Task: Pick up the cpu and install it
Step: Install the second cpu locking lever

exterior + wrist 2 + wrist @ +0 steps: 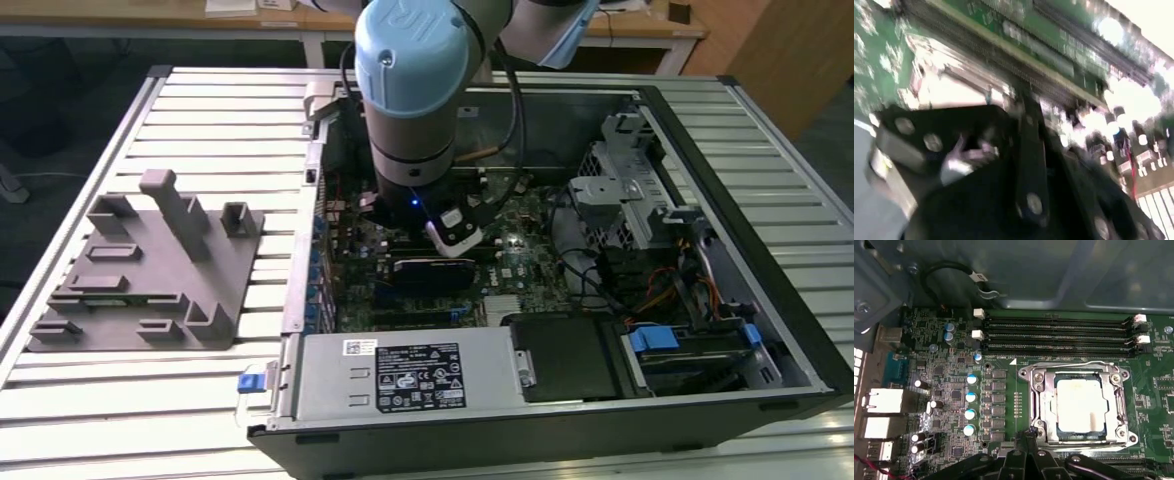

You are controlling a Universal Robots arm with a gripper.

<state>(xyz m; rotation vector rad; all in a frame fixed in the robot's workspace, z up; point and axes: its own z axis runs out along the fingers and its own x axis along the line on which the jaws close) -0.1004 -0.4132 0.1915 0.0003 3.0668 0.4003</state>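
Note:
The cpu [1079, 405], a square chip with a silver-white, slightly stained top, lies flat inside the metal-framed socket [1036, 390] on the green motherboard. In the first wrist view my gripper [1030, 436] hovers just off the socket's near corner, beside the cpu and apart from it. Its black fingers are drawn together with nothing between them. In the exterior view the arm's wrist [407, 190] reaches down into the open computer case [747, 200]. The second wrist view looks past the gripper's black linkage [979, 200] close above the board.
Memory slots [1054, 332] run along the far side of the socket, and capacitors [970, 397] stand beside it. A grey fixture block [147, 270] sits on the slatted table at the exterior view's left. A power supply [400, 375] and a drive cage [621, 190] crowd the case.

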